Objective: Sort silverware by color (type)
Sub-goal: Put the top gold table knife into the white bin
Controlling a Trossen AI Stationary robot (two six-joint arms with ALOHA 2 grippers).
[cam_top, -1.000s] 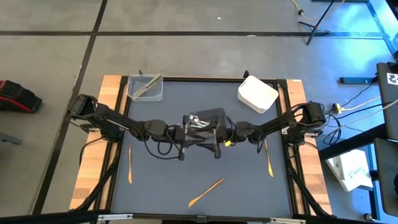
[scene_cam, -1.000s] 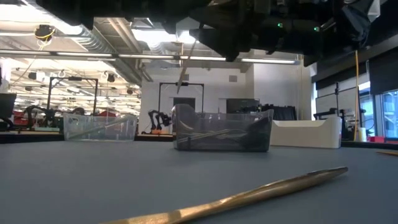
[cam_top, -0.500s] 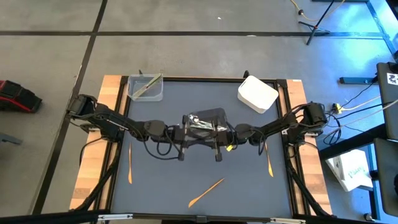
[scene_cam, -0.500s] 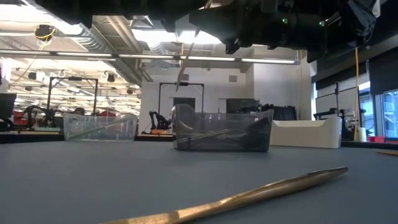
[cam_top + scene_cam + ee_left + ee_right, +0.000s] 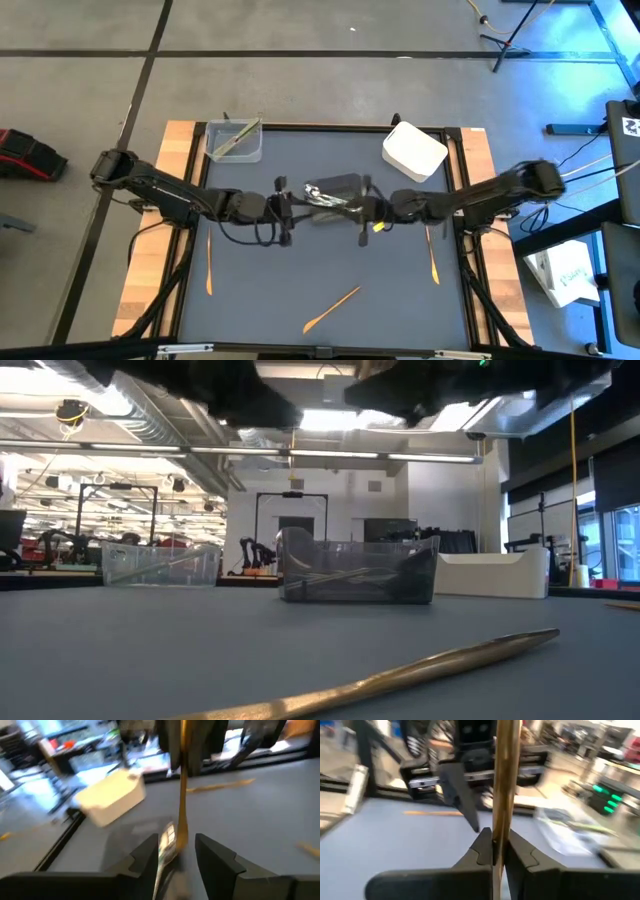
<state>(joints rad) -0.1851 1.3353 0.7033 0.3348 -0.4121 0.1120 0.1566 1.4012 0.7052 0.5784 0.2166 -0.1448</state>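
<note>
A tan utensil [image 5: 503,780] hangs upright above the dark tub [image 5: 340,186], which holds silver pieces. My right gripper [image 5: 496,842] is shut on it, reaching in from the table's right. My left gripper [image 5: 176,851] faces it from the left and is open. The utensil's lower end [image 5: 181,837] stands between the left fingers with a gap on each side. Only the utensil's tip [image 5: 292,448] shows in the low view. The clear tub [image 5: 234,141] at the far left holds pale green pieces. Three more tan utensils [image 5: 332,308] lie flat on the mat. My right gripper pinches the tan utensil's slim shaft [image 5: 497,832] between its two fingers. The fingers come in level from the table's right and lie across it. The utensil stands upright, reaching above and below the fingers, lifted clear over the dark tub.
A white tub [image 5: 413,150] sits at the far right. Loose tan utensils lie near the left edge [image 5: 209,265], the right edge [image 5: 432,258] and the near middle [image 5: 400,675] of the mat. Both arms meet over the table's centre.
Both grippers have stayed at about the same height, near the low view's top, and have drawn a little apart over the dark tub. The tan utensil has turned from a slight tilt to upright, and only its tip shows in the low view.
</note>
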